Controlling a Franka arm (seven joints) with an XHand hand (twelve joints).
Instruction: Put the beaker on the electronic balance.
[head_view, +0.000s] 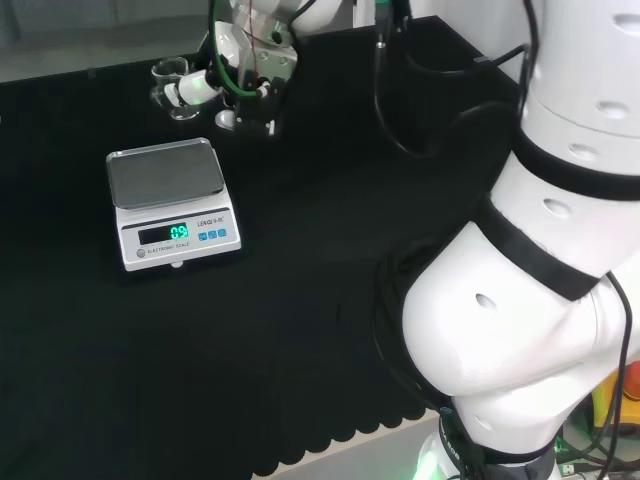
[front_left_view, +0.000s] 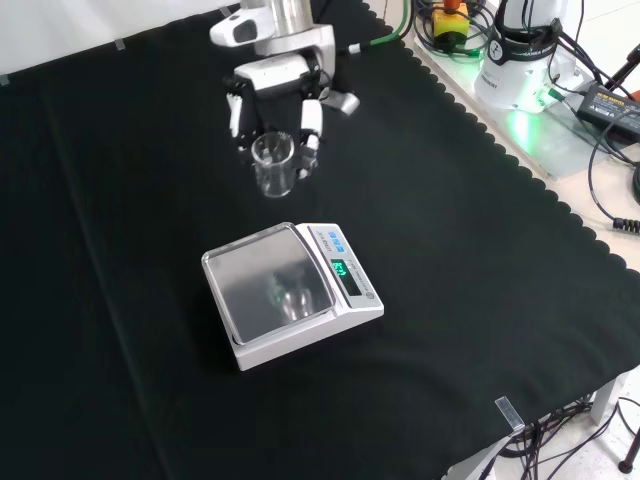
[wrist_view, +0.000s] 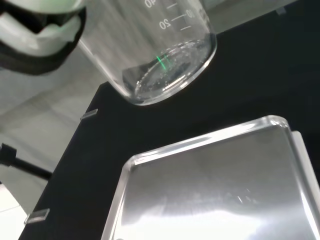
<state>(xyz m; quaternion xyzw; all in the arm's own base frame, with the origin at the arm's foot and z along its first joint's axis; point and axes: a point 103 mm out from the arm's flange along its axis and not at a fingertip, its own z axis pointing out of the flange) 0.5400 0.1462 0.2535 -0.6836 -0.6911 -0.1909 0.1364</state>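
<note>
A clear glass beaker (front_left_view: 272, 163) with printed graduation marks hangs between the fingers (front_left_view: 311, 125) of the black and white hand (front_left_view: 278, 72), which is shut on it. In the head view the beaker (head_view: 172, 84) is beyond the balance, with the hand (head_view: 243, 72) to its right. The white electronic balance (front_left_view: 352, 305) has a bare steel pan (front_left_view: 272, 287) and a lit green display. In the wrist view the beaker's base (wrist_view: 160, 65) is seen from below, off the cloth and beside the pan (wrist_view: 210, 190), not over it. A finger (wrist_view: 40, 30) presses on its wall.
Black cloth (front_left_view: 480, 250) covers the bench around the balance (head_view: 165, 205). The arm's white links (head_view: 540, 300) stand at the head view's right. Cables and a power unit (front_left_view: 520, 60) lie past the cloth's scalloped edge in the front view.
</note>
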